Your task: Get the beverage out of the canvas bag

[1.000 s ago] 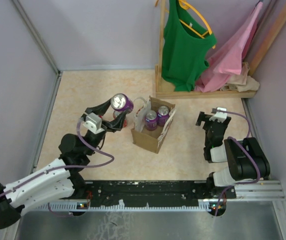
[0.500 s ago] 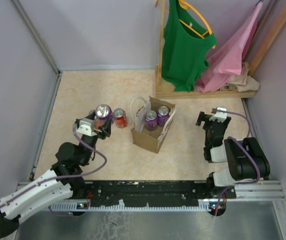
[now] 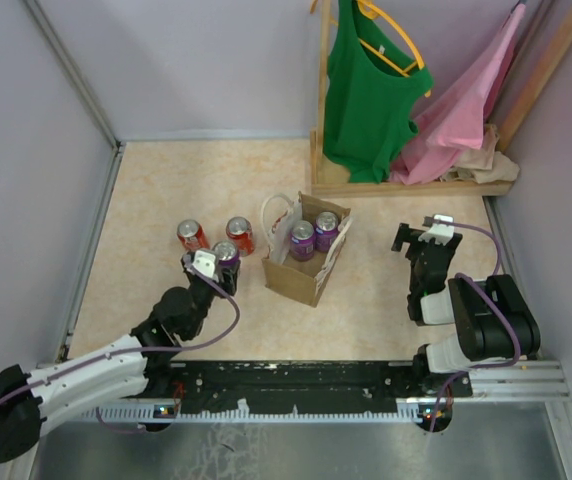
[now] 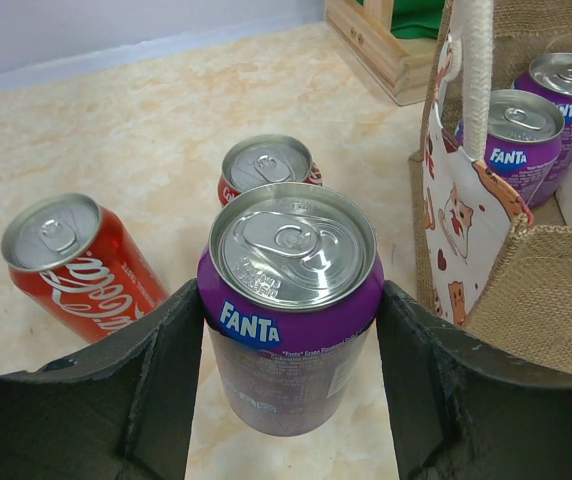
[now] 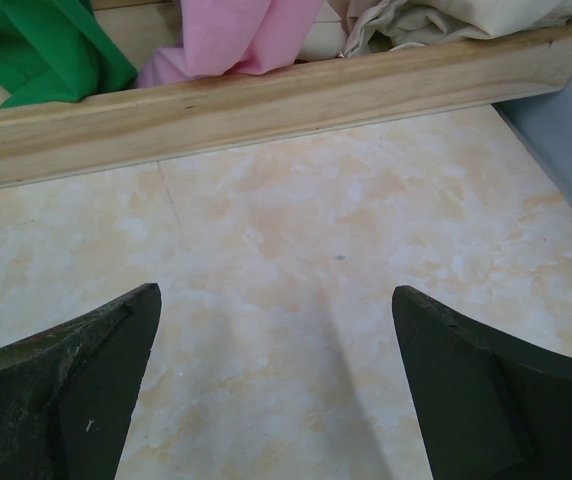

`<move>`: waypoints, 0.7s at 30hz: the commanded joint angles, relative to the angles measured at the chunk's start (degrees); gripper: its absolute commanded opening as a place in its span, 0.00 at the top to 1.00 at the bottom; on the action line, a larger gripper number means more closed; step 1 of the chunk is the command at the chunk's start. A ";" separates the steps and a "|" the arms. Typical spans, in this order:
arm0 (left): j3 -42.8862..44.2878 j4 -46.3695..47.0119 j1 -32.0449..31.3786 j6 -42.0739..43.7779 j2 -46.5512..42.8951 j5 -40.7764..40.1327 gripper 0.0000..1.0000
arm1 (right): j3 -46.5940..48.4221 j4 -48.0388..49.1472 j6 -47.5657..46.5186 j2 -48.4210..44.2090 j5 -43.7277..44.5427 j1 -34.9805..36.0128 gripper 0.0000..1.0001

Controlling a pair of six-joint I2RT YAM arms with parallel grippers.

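The tan canvas bag (image 3: pixel 301 278) stands upright mid-table with white handles (image 3: pixel 278 212). Two purple Fanta cans (image 3: pixel 302 238) (image 3: pixel 326 228) stand inside it; they also show in the left wrist view (image 4: pixel 521 130) (image 4: pixel 571 85) behind the bag's wall (image 4: pixel 556 290). My left gripper (image 3: pixel 224 264) is shut on a third purple Fanta can (image 4: pixel 291 300), upright and low over the table just left of the bag. I cannot tell if the can touches the table. My right gripper (image 3: pixel 418 238) is open and empty over bare table (image 5: pixel 276 330), right of the bag.
Two red cans (image 3: pixel 192 235) (image 3: pixel 239 235) stand just behind the held can; in the left wrist view one is a Coca-Cola (image 4: pixel 66 260), the other (image 4: pixel 266 165) is partly hidden. A wooden rack (image 3: pixel 406 187) with a green shirt (image 3: pixel 366 90) and pink cloth (image 3: pixel 466 110) stands at back right.
My left gripper has carried the purple can down from high above the table and toward me. It now sits low, in front of the red cans. The right arm has not moved.
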 commanded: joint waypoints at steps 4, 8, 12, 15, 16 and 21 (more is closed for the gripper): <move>-1.64 13.72 -0.24 -8.02 4.00 -0.76 1.00 | 0.93 1.94 0.15 -0.23 0.11 -0.12 0.01; -2.02 15.00 -0.22 -9.80 6.64 0.32 1.00 | 0.97 1.94 0.12 -0.23 0.08 -0.12 0.01; -2.19 15.50 -0.14 -11.04 9.03 1.46 1.00 | 0.97 1.94 0.15 -0.23 0.08 -0.12 0.01; -3.99 19.52 -0.16 -11.20 10.34 2.04 1.00 | 0.94 1.94 0.15 -0.23 0.08 -0.13 0.01; -4.69 20.93 -0.13 -11.25 10.69 1.98 1.00 | 0.98 1.94 0.15 -0.23 0.08 -0.12 0.01; -6.14 23.81 -0.15 -11.06 12.39 2.09 0.99 | 0.97 1.94 0.15 -0.23 0.11 -0.16 0.01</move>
